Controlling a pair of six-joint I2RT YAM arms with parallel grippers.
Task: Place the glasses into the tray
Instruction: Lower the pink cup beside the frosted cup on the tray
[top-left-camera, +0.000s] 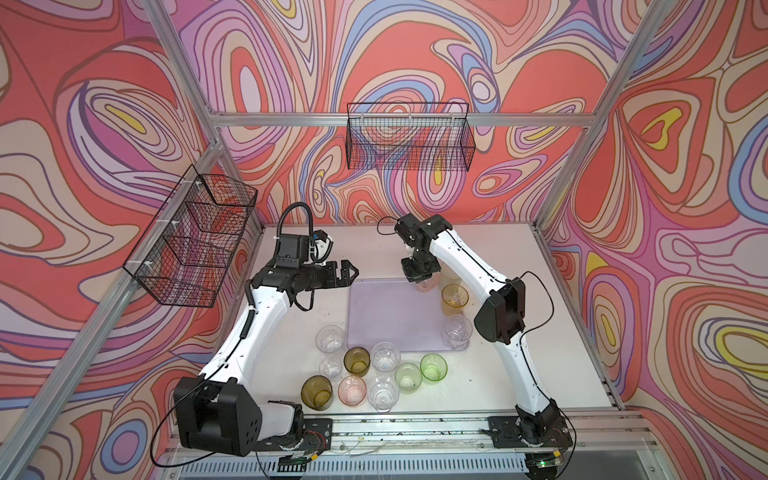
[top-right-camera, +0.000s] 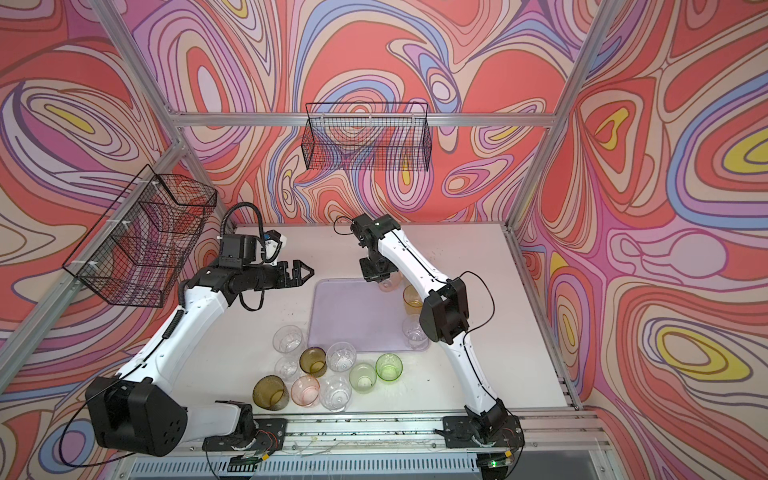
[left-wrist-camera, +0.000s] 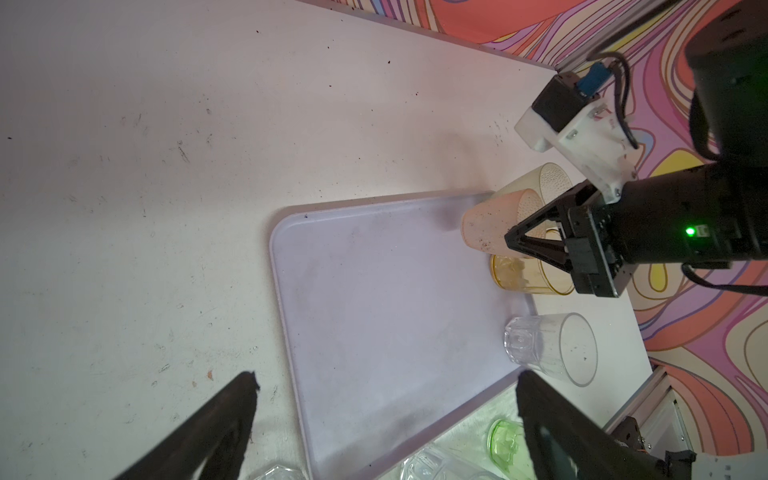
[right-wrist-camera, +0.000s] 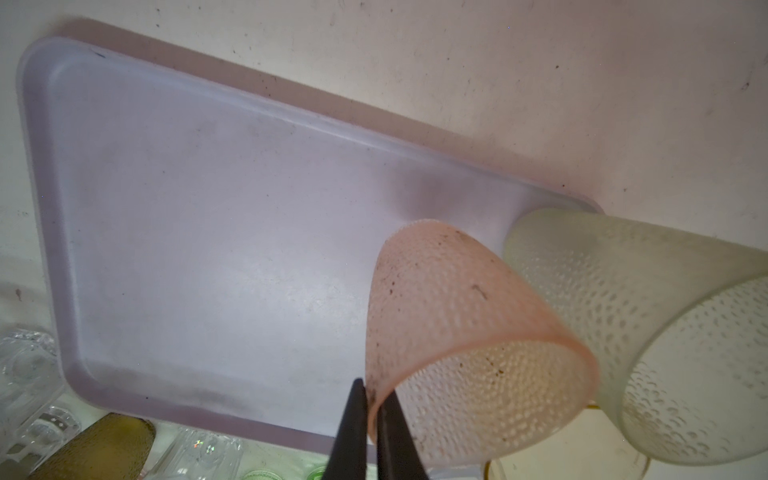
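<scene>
Your right pincer (right-wrist-camera: 370, 392) pinches the pink glass (right-wrist-camera: 457, 324) by its rim, tilted over a corner of the tray (right-wrist-camera: 208, 208) beside the pale green glass (right-wrist-camera: 602, 291); your left pincer (left-wrist-camera: 386, 376) hangs spread. Such a thin hold may swing it into that neighbour.

White table (top-left-camera: 478, 395) (scuffed) bears the lilac tray (top-left-camera: 390, 316) — glasses (top-left-camera: 356, 360) clustered beside it.

Lilac tray (top-left-camera: 386, 316), dimpled pink glass (right-wrist-camera: 436, 299)
</scene>
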